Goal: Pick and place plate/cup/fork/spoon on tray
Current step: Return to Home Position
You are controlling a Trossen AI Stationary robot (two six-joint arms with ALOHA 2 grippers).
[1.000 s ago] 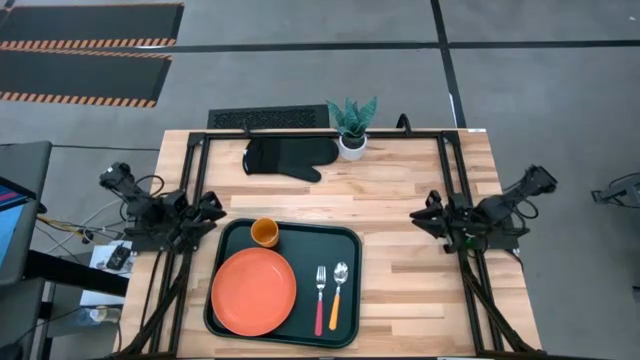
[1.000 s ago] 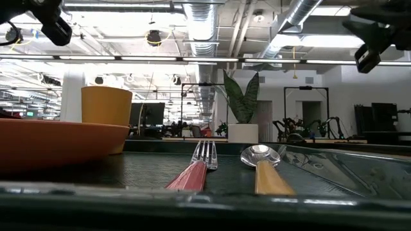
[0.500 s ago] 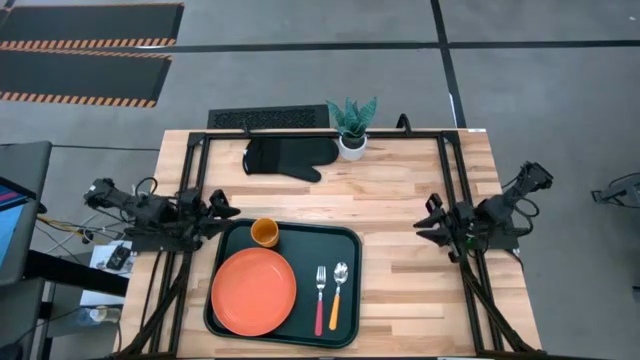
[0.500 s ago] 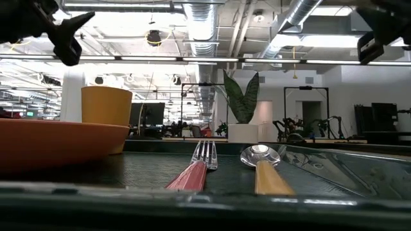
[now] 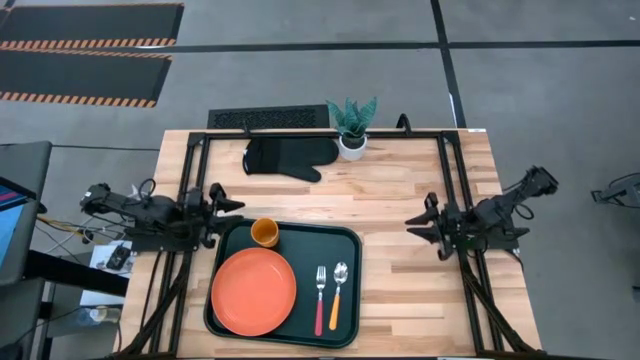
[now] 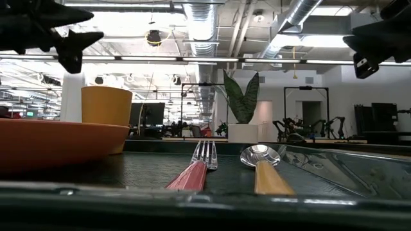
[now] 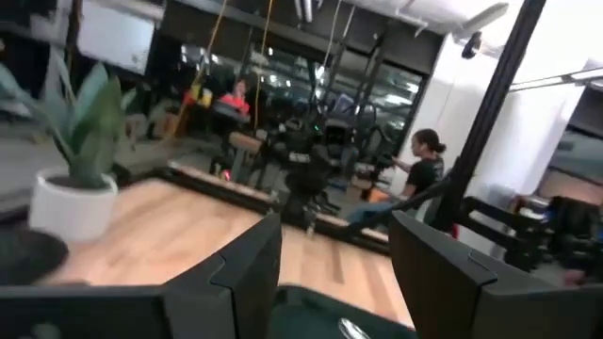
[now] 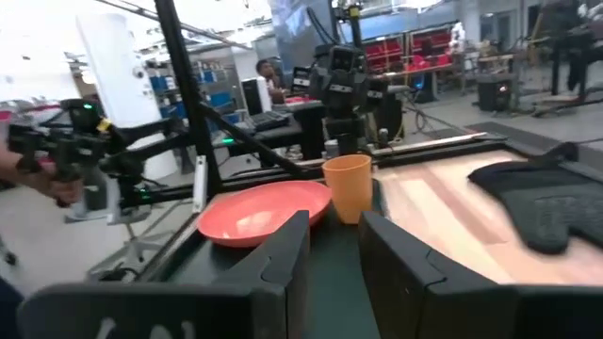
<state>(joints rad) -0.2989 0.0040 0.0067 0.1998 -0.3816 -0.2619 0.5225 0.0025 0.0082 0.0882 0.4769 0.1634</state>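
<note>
Where the tray point(image 5: 308, 245) sits, it holds plate point(image 5: 254, 291), cup point(image 5: 264, 232), fork point(image 5: 320, 299), spoon point(image 5: 338, 293).

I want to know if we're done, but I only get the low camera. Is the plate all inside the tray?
Observer: Yes. From above, the plate lies fully inside the tray, filling its left side.
Operator: Is the cup sitting on the plate?
Observer: No, the cup stands on the tray in its far left corner, beyond the plate's rim.
Operator: Are the grippers holding anything?
Observer: No. The left gripper and the right gripper hang open and empty, one off each side of the tray.
</note>
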